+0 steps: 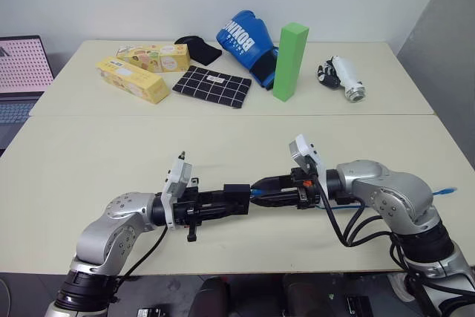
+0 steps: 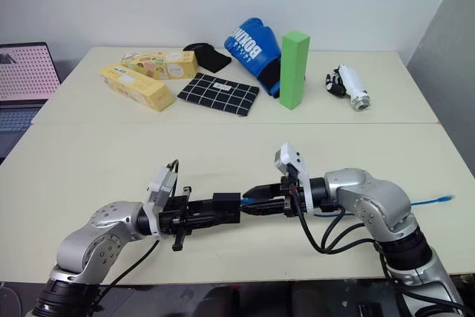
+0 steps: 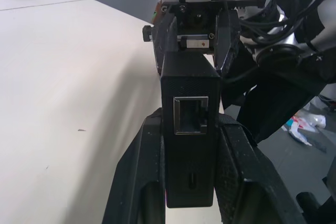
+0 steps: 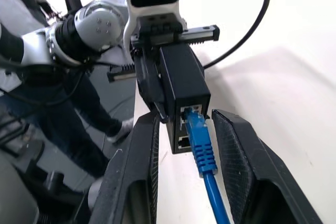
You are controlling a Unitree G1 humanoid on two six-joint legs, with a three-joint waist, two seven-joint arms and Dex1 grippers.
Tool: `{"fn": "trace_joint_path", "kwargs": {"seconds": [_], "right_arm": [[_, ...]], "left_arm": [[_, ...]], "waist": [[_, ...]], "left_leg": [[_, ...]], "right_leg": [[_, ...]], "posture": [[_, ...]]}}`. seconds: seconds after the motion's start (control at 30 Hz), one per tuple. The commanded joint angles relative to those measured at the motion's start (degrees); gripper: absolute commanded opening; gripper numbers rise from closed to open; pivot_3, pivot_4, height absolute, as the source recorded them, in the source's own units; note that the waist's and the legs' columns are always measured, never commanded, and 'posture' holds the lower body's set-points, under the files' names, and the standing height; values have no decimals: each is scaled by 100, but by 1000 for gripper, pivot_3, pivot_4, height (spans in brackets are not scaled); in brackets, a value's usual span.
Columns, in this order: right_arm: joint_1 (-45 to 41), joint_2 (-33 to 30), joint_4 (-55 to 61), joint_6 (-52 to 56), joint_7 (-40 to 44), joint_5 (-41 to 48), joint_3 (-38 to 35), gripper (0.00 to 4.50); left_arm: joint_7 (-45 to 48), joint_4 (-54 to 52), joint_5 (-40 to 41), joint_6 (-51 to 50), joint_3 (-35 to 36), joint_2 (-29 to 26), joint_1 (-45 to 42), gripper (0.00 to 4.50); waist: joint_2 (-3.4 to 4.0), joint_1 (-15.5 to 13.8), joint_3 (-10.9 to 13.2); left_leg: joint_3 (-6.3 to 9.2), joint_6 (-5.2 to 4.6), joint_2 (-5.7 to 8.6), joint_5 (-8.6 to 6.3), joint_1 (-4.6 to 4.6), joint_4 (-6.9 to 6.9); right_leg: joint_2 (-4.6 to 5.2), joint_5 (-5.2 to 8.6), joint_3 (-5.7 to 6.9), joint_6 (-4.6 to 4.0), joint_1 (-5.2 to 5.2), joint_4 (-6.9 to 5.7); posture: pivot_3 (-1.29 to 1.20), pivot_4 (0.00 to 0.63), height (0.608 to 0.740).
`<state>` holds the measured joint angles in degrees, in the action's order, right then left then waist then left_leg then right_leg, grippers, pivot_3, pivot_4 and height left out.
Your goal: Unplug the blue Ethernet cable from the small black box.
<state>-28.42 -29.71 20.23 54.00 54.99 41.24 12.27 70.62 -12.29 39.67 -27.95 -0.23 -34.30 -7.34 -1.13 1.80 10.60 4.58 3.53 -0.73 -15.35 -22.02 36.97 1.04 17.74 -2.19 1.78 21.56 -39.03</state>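
The small black box is held level above the table's near part, with my left gripper shut on it. In the left wrist view the box sits between the fingers, with an empty port facing the camera. The blue Ethernet cable has its plug in a port on the box's far face. My right gripper faces the left one and stands open, one finger on each side of the plug with a gap to it. The cable trails back under the right arm, and its other end lies at the table's right edge.
At the back of the table stand two yellow cartons, a black checked pouch, a blue boxing glove, an upright green block and a white and black object. A laptop sits off the left side.
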Motion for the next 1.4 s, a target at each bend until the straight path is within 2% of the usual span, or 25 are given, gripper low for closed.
{"fn": "trace_joint_path", "kwargs": {"seconds": [0.03,0.23,0.9,1.13,1.4], "right_arm": [[-8,47,235,180,-63,364,-251,1652],[-29,110,204,407,-182,626,-393,1652],[-112,142,104,397,-239,621,-349,1652],[-165,59,32,410,-90,634,-352,418],[-212,-43,12,384,119,581,-302,358]], "left_arm": [[-76,-84,254,-124,154,56,-101,799],[-140,-64,291,-213,165,133,-180,799],[-205,-168,292,-220,152,161,-120,799],[-101,-135,257,-174,185,103,-41,799],[-117,-126,315,-252,215,90,-101,799]], "waist": [[0,0,0],[0,1,0],[0,1,0],[0,1,0],[0,1,0]], "left_leg": [[0,0,0,0,0,0],[0,0,2,0,0,0],[-1,0,3,0,0,0],[0,0,3,0,0,-1],[-1,0,3,0,0,-1]], "right_leg": [[0,0,0,0,0,0],[-1,0,1,0,0,0],[-1,0,1,0,0,0],[-2,0,1,0,1,0],[-2,0,0,0,1,0]], "posture": [[0,150,740],[0,150,740],[0,150,740],[0,150,740],[0,150,740]]}}
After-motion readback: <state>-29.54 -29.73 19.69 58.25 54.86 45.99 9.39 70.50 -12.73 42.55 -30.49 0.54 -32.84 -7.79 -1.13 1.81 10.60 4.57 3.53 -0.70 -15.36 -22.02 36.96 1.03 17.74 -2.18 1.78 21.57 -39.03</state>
